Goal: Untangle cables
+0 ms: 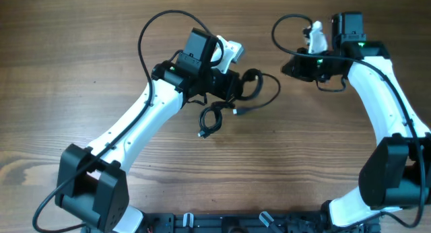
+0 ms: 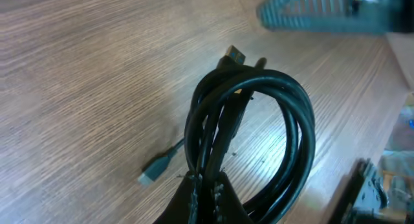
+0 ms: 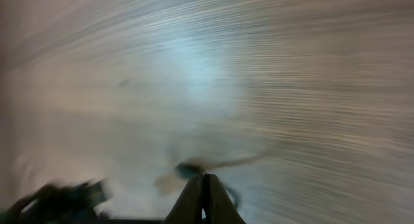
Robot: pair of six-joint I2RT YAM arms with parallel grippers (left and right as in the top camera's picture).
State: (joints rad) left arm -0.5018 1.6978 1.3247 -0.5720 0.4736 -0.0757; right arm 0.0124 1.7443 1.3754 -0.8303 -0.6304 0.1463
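Cables (image 1: 217, 116): black clump, centre of overhead frame, one loop trailing right. Left gripper (image 2: 207, 185): pinching the coiled strands. Right gripper (image 3: 203, 185): fingers pressed together, view blurred. Advice: lift gently; leave plug end (image 2: 150, 175) free; avoid tightening the knot

Overhead even, sharp — left wrist edges soft, table (image 2: 97, 88) glare; right wrist motion-blurred.

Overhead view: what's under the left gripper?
Cables hang from the left gripper above the table. The stretch directly under the wrist is covered overhead.
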